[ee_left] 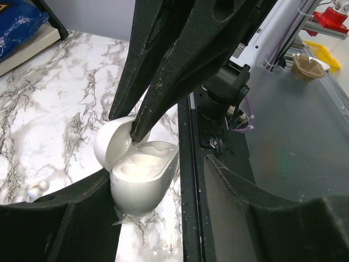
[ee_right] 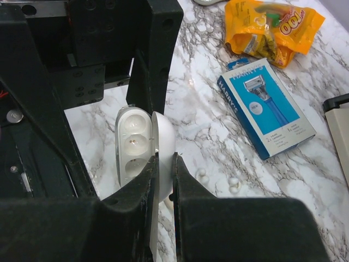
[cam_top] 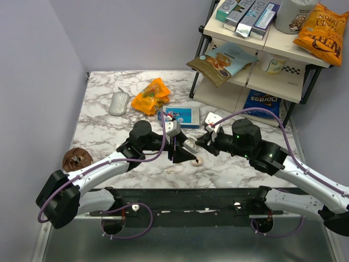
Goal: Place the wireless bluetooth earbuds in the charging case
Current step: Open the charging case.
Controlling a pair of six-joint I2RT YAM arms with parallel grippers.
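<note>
Charging case [ee_left: 143, 185], lid open, sits loose inside the half-open left claw [ee_left: 157, 172]; right claw [ee_right: 164, 158] pinches its lid rim.

left arm [cam_top: 98, 172]: we stretch it in from the near-left base toward the middle, elbow low.
left fingers [ee_left: 60, 218]: ours stand apart on either side of the charging case [ee_right: 133, 144], one touching its side.
right arm [cam_top: 294, 172]: we angle it in from the near right, wrist facing the left one.
right fingers [ee_right: 136, 194]: we pinch them on the case's raised lid.

charging case [ee_right: 136, 144]: glossy white, lid hinged open | earbud [cam_top: 199, 161]: small, cream, on marble tabletop [cam_top: 103, 136] beside case
</note>
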